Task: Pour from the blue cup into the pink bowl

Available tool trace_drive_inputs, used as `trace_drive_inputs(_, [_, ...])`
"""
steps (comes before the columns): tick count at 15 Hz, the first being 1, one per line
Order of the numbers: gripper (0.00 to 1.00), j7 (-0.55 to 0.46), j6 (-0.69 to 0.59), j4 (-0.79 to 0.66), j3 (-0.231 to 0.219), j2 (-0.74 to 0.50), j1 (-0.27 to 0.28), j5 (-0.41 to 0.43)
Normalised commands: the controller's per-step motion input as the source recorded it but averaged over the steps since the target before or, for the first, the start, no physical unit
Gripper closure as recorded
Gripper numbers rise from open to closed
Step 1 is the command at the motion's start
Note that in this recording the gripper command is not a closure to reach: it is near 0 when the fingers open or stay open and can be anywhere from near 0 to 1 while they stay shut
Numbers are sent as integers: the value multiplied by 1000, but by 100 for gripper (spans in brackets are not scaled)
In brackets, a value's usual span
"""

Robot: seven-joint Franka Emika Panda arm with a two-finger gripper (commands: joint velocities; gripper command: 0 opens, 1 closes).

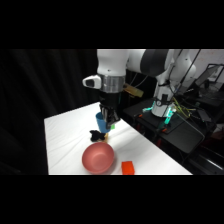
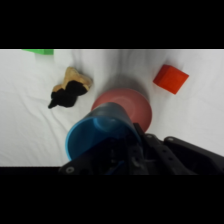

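In the side view the gripper (image 1: 107,121) hangs over the middle of the white worktop (image 1: 65,145), closed on the blue cup (image 1: 101,120), which it holds clear of the surface. The pink bowl (image 1: 98,157) sits on the worktop just below the cup in the frame, toward the lower centre. A small dark object (image 1: 97,134) lies between cup and bowl, and an orange-red block (image 1: 127,167) rests just right of the bowl. In the wrist view the cup (image 2: 95,134) fills the lower centre, its open mouth facing the camera, partly covering the bowl (image 2: 135,107) behind it. The dark and tan object (image 2: 70,90) lies at upper left, the block (image 2: 170,79) at upper right, and a green piece (image 2: 39,51) shows at the top left edge.
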Motion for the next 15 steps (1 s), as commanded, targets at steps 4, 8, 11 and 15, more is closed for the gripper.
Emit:
trace_drive_inputs(4, [14, -694, -235, 585, 180, 408, -124, 627])
trace_drive_inputs(8, [14, -789, -571, 606, 192, 368, -265, 613])
trace_drive_inputs(11, [14, -650, -734, 579, 134, 298, -294, 434])
trace_drive_inputs(15, [18, -503, -793, 669, 74, 422, -281, 323])
